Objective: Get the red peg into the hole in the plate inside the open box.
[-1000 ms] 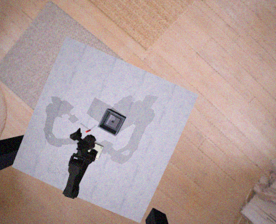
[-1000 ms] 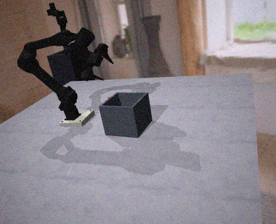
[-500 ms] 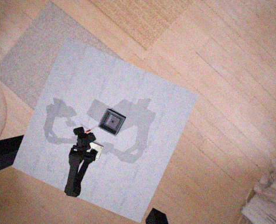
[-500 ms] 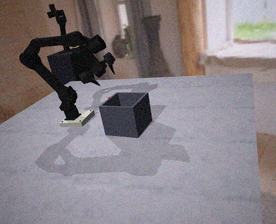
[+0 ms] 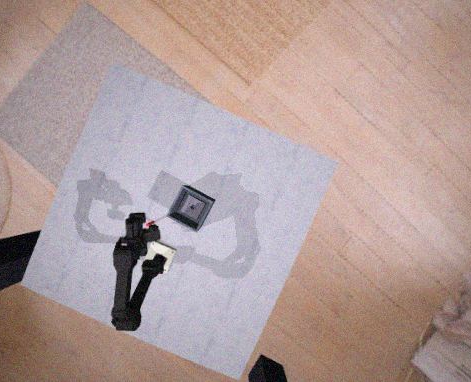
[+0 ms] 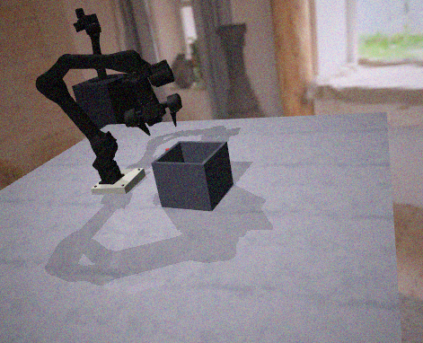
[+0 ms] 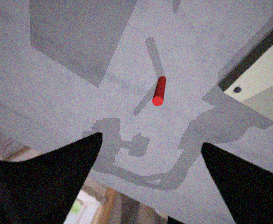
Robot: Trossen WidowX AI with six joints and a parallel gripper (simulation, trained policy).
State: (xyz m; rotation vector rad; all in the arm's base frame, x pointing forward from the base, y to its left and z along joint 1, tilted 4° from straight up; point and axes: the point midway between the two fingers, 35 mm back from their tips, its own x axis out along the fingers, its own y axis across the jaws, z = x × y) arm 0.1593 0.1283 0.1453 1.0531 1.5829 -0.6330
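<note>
The red peg stands upright on the table; only its red top shows behind the box in the exterior view. The open dark box stands near the arm. The plate at its bottom shows a small dark mark at its middle in the top view. My gripper is open and empty, above the table and tilted. In the wrist view the peg lies beyond the gap between the fingertips, not between them. In the top view the arm hides the fingertips.
The arm's pale base plate is close to the peg and the box. The box walls rise from the pale table. Shadows of the arm and the box fall across the table.
</note>
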